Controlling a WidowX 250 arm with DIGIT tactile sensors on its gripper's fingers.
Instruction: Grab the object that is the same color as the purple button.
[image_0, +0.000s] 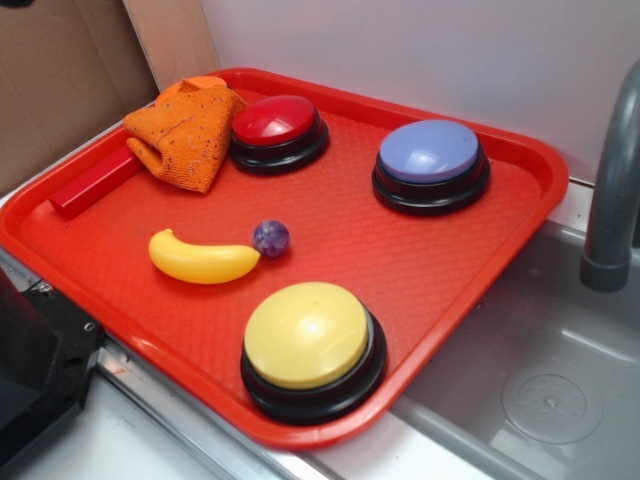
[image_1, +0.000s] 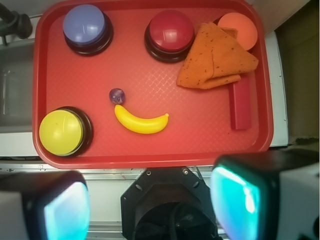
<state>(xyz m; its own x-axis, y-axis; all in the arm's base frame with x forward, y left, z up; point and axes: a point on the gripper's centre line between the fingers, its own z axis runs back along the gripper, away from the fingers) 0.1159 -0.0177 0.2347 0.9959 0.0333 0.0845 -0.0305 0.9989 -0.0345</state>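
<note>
Nearest the wrist camera, the gripper (image_1: 150, 207) hangs over the counter edge short of the red tray (image_1: 150, 156), its two fingers (image_1: 240, 200) spread wide with nothing between them. Just inside the tray's near rim sits the yellow button (image_0: 306, 335), and beyond it the yellow toy banana (image_0: 202, 258) lies with the purple marble (image_0: 271, 237) touching or just beside its tip. Farther back, a red block (image_0: 95, 183) lies along the left rim beside a folded orange cloth (image_0: 187, 134). Farthest stand the red button (image_0: 275, 121) and, well to its right, the purple button (image_0: 430, 152).
</note>
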